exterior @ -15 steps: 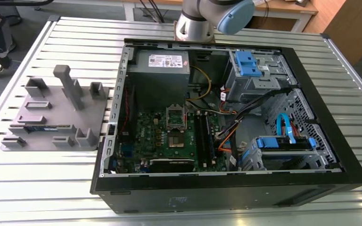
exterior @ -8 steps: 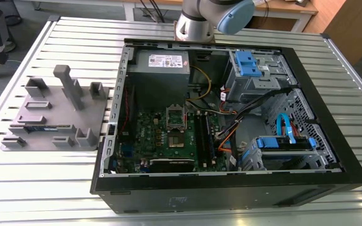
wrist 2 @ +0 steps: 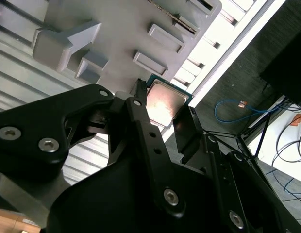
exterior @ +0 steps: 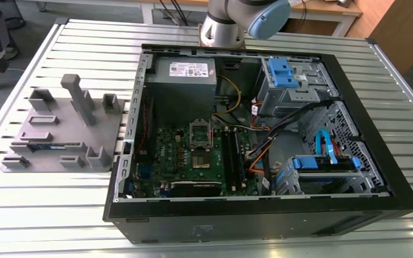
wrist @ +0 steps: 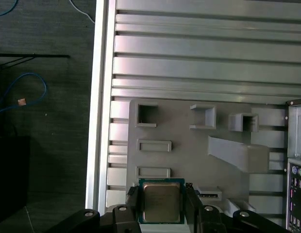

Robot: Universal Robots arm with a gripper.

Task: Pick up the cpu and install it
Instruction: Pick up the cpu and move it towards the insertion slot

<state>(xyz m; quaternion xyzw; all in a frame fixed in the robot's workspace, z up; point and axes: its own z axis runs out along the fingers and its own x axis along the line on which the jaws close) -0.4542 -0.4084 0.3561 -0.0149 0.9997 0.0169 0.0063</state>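
The cpu (wrist: pixel 161 201), a square chip with a shiny metal top and a green rim, sits between my gripper's (wrist: pixel 161 205) two black fingers (wrist: pixel 133 204). The gripper is shut on it, one finger on each of two opposite edges. In the second wrist view the cpu (wrist 2: pixel 165 102) is likewise clamped in the gripper (wrist 2: pixel 165 115), held over the grey parts holder (wrist 2: pixel 121 43) and well above it. The metal-framed socket (exterior: pixel 199 134) lies on the green motherboard inside the open computer case (exterior: pixel 264 209).
In the exterior view the grey holder (exterior: pixel 63 129) with posts and pockets lies on the slatted metal table (exterior: pixel 49 215), on the case's left side. A memory stick (exterior: pixel 49 145) lies in the holder. Cables and blue drive bays (exterior: pixel 292 80) fill the case's right half.
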